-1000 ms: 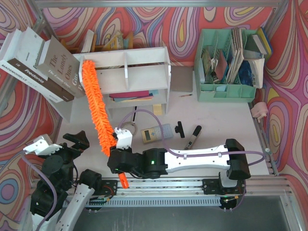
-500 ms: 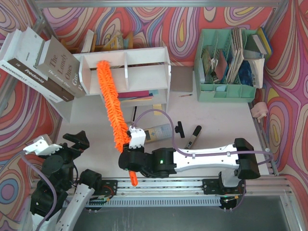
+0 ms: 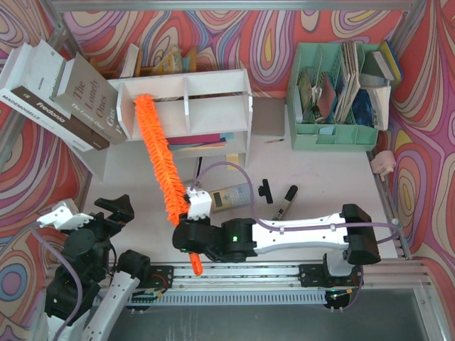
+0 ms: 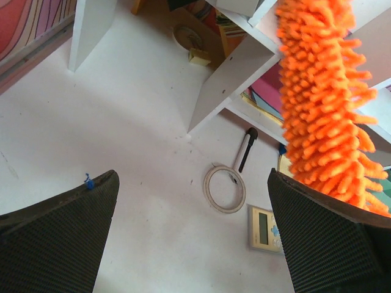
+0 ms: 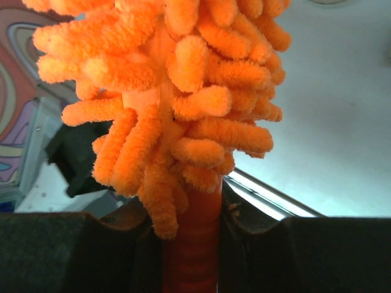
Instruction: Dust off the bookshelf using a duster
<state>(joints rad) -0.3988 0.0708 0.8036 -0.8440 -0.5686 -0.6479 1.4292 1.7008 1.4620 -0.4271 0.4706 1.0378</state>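
The right claw clamps the duster by its orange handle, fluffy strands rising over the white table.

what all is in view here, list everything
bookshelf: one, white, back centre of the table
duster: one, orange, tip at the bookshelf's left compartment, handle toward the arms
large books: three, white, brown and tan, leaning at back left
organizer: one, mint green, back right
handheld device: one, pale, in front of the bookshelf
marker: one, black, right of the device
tape roll: one, white, near the bookshelf
left gripper: one, black, near left, open, empty
right gripper: one, black, front centre, shut on the duster handle
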